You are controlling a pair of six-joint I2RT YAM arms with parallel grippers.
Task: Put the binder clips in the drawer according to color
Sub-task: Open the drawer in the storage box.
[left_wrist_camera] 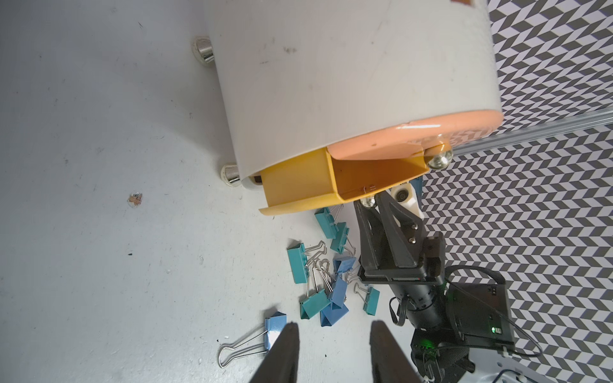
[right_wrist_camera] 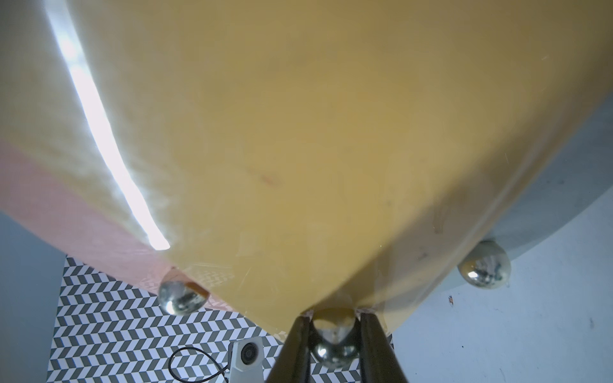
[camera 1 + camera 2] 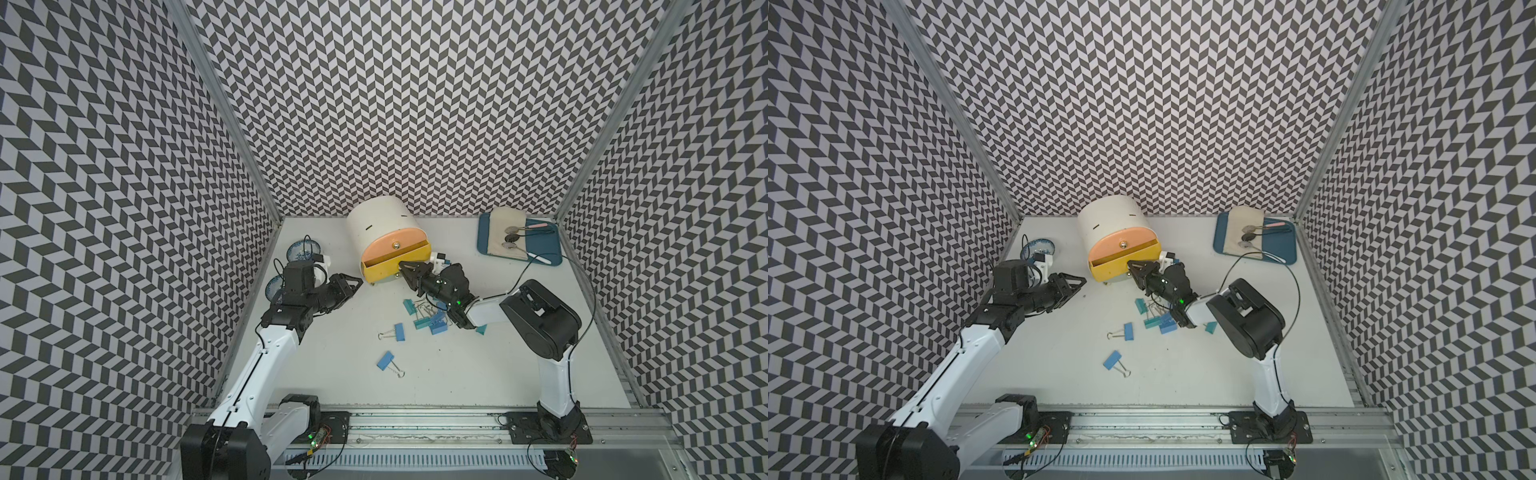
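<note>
Clenching yellow drawer knob (image 2: 333,335), right jaws; left jaws released; binder clips (image 3: 435,322) heaped under right arm (image 3: 484,311).

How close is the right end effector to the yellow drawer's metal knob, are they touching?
Touching. In the right wrist view the right end effector has a finger pressed on each side of the knob of the yellow drawer.

Both top views looked down from high at the front, sharing the whole table (image 3: 478,374). The left wrist camera faced the cabinet (image 1: 331,66) from nearby; the right wrist camera sat close against the yellow drawer (image 2: 298,132) and its knob (image 2: 333,345).
</note>
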